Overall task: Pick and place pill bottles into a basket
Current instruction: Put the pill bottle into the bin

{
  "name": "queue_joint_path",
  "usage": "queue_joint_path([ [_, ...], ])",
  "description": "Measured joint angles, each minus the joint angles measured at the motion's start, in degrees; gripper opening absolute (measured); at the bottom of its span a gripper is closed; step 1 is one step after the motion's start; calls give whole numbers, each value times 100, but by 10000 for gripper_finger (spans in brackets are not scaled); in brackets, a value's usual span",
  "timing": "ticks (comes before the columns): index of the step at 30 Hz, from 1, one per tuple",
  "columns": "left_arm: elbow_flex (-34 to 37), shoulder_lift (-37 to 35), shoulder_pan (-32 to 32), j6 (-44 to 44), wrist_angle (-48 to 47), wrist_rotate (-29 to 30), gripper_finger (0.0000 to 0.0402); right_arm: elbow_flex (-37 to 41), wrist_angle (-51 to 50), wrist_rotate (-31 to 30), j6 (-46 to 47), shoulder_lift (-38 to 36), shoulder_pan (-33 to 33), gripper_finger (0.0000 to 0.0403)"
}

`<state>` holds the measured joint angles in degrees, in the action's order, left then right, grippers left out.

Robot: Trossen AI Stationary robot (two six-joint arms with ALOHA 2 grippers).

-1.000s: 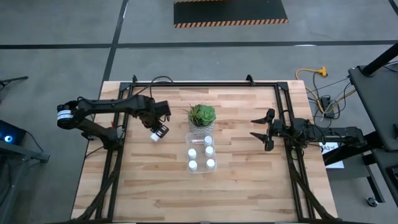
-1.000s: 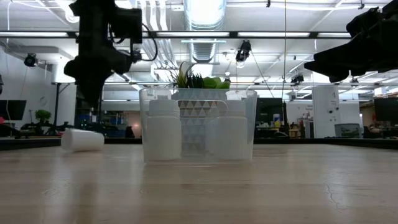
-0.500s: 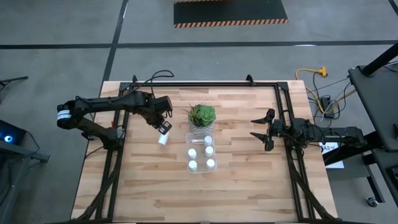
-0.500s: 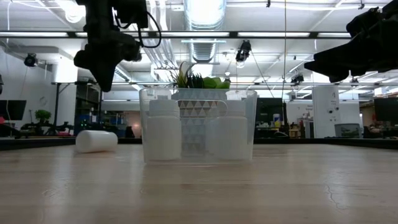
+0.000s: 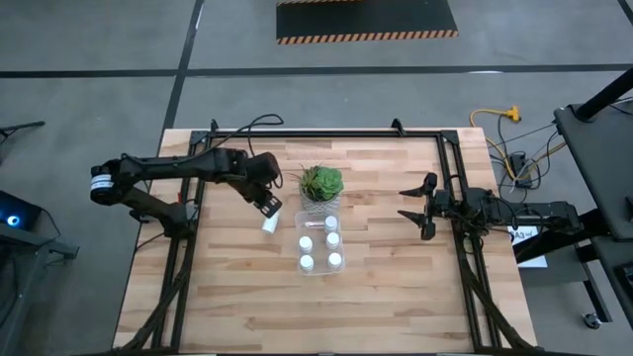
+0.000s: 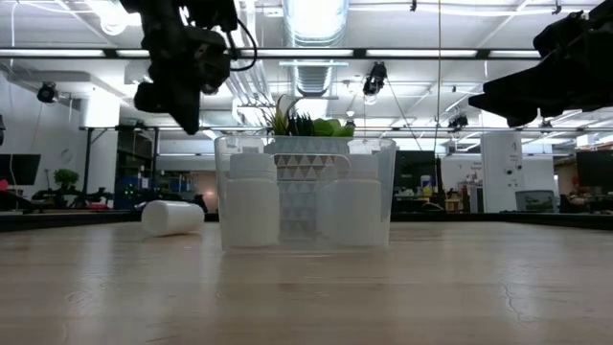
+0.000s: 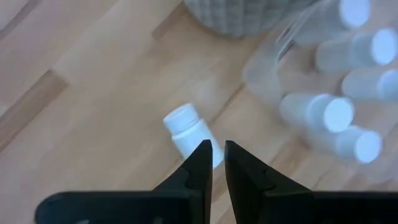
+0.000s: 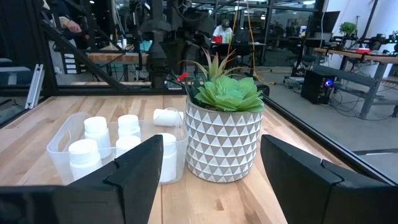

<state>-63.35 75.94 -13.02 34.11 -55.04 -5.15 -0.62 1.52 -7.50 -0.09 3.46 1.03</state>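
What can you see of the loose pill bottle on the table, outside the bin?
The loose pill bottle is a small white cylinder with a ribbed white cap, plastic by the look. It lies on its side on the wooden table, just beside the clear bin but apart from it, near the plant pot. The left gripper hovers above it with fingers nearly together, not holding it. Only the table touches it.

Grey concrete floor (image 5: 99,59) all around the wooden table (image 5: 376,297), hazard-striped mat (image 5: 366,20) just past its far edge. Behind it: a workshop with desks (image 8: 348,59), strip lights (image 6: 402,53) overhead.
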Motion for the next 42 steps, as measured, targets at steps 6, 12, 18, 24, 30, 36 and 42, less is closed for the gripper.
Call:
queue_joint_path([
  [6, 0, 0, 2, 183, 463, -212, 25, 0, 0, -1, -1, 0, 1, 260],
  [12, 0, 0, 13, 445, 621, -283, 25, 0, -1, -1, -6, 0, 0, 260],
  [18, 0, 0, 48, 603, 946, -426, 58, 0, -1, 0, -2, 0, -1, 260],
  [24, 4, 0, 48, 943, 1386, -416, 131, 0, 0, -1, 1, 0, -1, 260],
  [30, 19, 0, 109, 1418, 1407, -434, 225, 0, 0, -1, -6, 1, 0, 260],
  [36, 95, 0, 183, 1733, 1400, -455, 309, 0, 0, -1, -3, 0, 0, 260],
  [42, 125, 0, 232, 1944, 1387, -496, 358, 0, 0, -1, 0, 0, 1, 260],
])
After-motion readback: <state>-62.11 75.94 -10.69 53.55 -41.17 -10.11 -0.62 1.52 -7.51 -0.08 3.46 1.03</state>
